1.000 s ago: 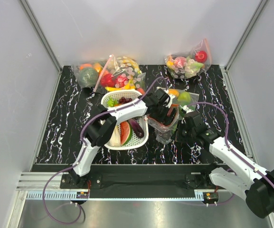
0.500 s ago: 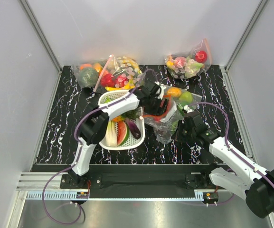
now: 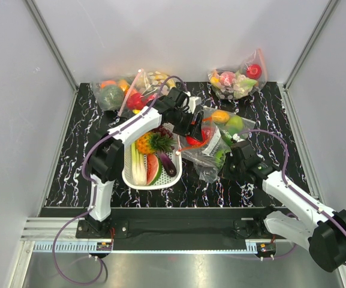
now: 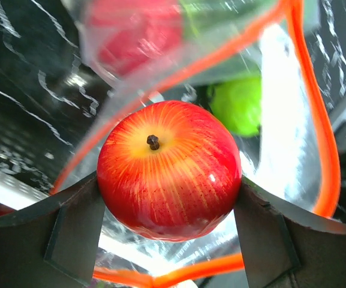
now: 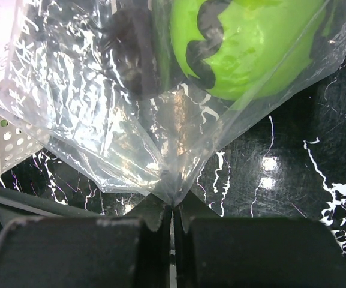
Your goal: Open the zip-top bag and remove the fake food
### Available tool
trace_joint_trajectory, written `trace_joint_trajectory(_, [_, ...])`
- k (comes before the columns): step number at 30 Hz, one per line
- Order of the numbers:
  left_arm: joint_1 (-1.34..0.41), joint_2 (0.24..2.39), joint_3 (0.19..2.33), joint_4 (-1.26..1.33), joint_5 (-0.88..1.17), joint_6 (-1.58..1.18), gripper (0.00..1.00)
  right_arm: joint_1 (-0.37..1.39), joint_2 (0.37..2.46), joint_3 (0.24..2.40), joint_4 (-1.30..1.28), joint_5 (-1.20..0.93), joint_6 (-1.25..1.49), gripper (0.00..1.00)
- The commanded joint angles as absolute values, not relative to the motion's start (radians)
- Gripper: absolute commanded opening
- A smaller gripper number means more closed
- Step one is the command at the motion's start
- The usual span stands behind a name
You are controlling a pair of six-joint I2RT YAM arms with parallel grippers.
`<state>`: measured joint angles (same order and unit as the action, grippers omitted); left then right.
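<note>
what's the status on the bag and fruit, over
Left gripper shut on red apple at zip-top bag mouth. Right gripper pinching bag corner. Green fruit inside bag, pineapple in basket. Nothing blocking.

Glossy plastic apple (image 4: 168, 171); clear, crinkly zip-top bag (image 5: 89, 120).

My left gripper (image 4: 169, 183) has narrowed from wide open onto the red apple (image 4: 168, 170), one finger on each side. It has drawn back from the mouth of the bag (image 3: 211, 157) toward the far left, with my elbow swung out leftward. The bag's orange-rimmed mouth has been dragged the same way, toward the basket (image 3: 126, 175). With my arm off the basket's middle, a pineapple (image 3: 146, 144) now shows there, and the basket sits slightly further left than before.
</note>
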<state>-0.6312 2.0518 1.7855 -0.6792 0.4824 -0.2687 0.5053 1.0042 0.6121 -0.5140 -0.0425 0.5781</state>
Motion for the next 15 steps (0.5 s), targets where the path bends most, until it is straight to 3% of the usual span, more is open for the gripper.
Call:
trace_joint_trajectory(1, [-0.627, 1.950, 1.841, -0.719, 0.600, -0.244, 0.45, 0.512, 0.997, 0.632, -0.514, -0.006, 0.589, 0.00])
trace_joint_trajectory(11, [-0.580, 1.784, 1.734, -0.687, 0.702, -0.284, 0.45, 0.512, 1.002, 0.632, -0.511, -0.008, 0.586, 0.00])
trace_joint_trajectory(15, [-0.545, 1.636, 1.591, -0.594, 0.692, -0.319, 0.44, 0.512, 1.000, 0.632, -0.511, -0.005, 0.589, 0.00])
